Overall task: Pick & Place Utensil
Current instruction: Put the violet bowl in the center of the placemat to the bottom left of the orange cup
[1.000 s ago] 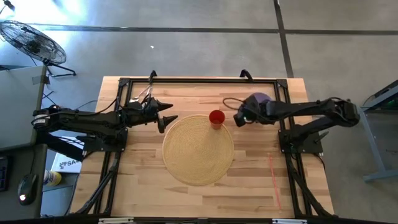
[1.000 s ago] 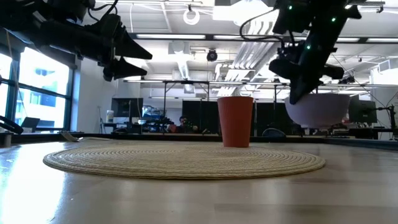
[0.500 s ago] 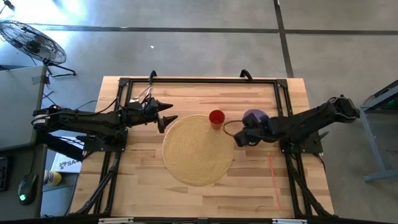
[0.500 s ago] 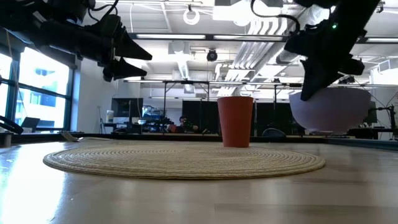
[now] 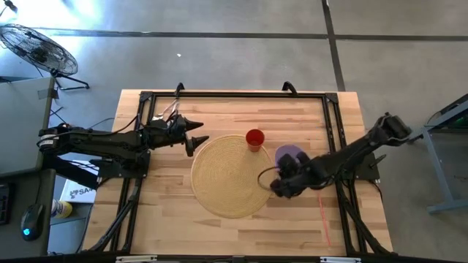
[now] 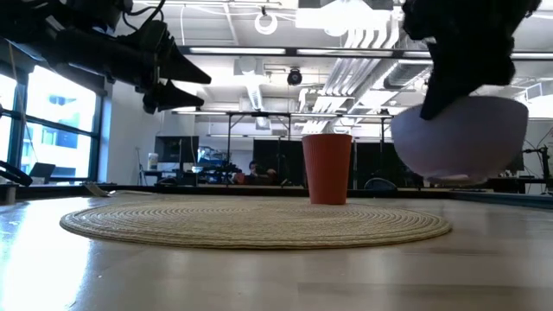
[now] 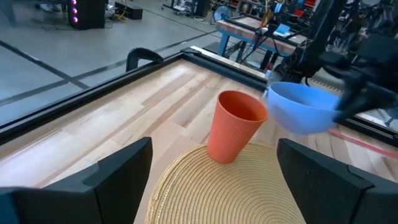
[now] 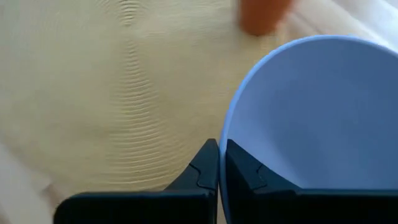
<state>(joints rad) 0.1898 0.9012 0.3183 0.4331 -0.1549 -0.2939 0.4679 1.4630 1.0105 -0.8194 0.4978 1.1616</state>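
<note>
Bench (image 5: 161, 219) with mat (image 5: 232, 175), cup (image 5: 254, 138).
Right fingers (image 8: 217, 163) clench bowl (image 5: 290, 155) rim beside mat, bowl half hidden; left fingers (image 5: 196, 134) released.

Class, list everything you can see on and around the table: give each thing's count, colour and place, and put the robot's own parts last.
Mat: one, straw-coloured, round, mid-table.
Cup: one, red, upright on the mat's far edge.
Bowl: one, pale blue, held off the table at the mat's right edge.
Fan: one, dark, on the floor beyond the table's left corner.
Left end effector: one, dark, open, hovering by the mat's left edge.
Right end effector: one, dark, shut on the bowl's rim.
</note>
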